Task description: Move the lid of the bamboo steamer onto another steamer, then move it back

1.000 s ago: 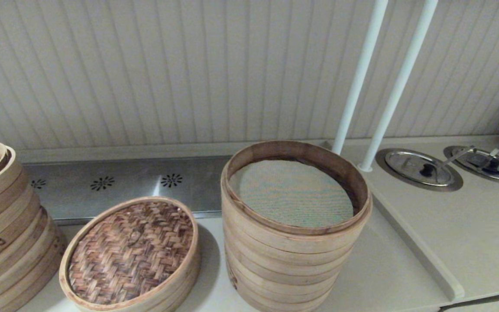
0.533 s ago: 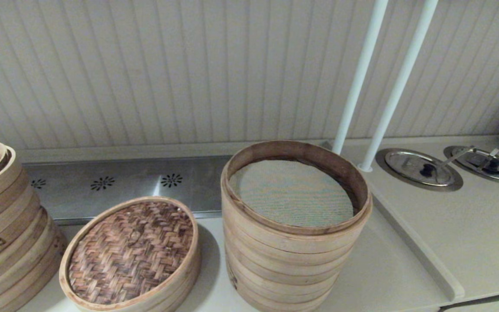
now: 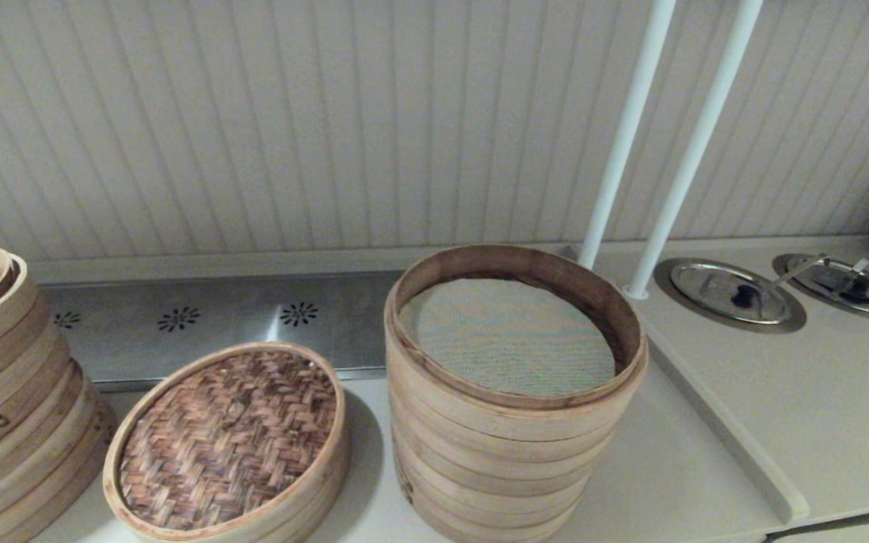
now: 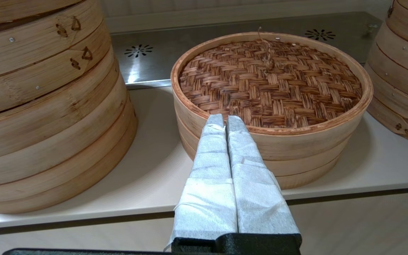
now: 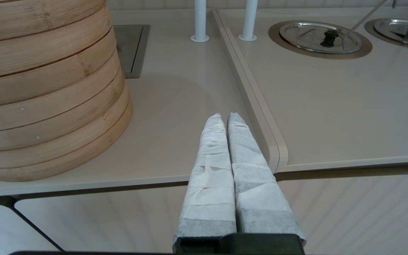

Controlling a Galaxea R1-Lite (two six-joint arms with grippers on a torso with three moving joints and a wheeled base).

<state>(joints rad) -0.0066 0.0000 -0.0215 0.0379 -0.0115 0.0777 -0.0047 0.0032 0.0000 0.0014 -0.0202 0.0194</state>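
The bamboo steamer lid (image 3: 227, 441) (image 4: 271, 79), dark woven herringbone top inside a pale rim, lies on a low steamer at the counter's front left. Right of it stands the tall stack of pale steamer tiers (image 3: 510, 422) (image 5: 44, 88), uncovered, with a grey-green mesh liner (image 3: 514, 335) inside. My left gripper (image 4: 224, 119) is shut and empty, held off the counter's front edge with its tips just short of the lid's near rim. My right gripper (image 5: 225, 117) is shut and empty, over the counter's front edge to the right of the tall stack. Neither gripper shows in the head view.
A second stack with triangle marks (image 3: 4, 407) (image 4: 44, 106) stands at the far left, close to the lid. A steel vent panel (image 3: 201, 324) runs behind. Two white poles (image 3: 623, 151) rise at the back right. A raised counter (image 3: 819, 407) holds two steel-lidded wells (image 3: 729, 292).
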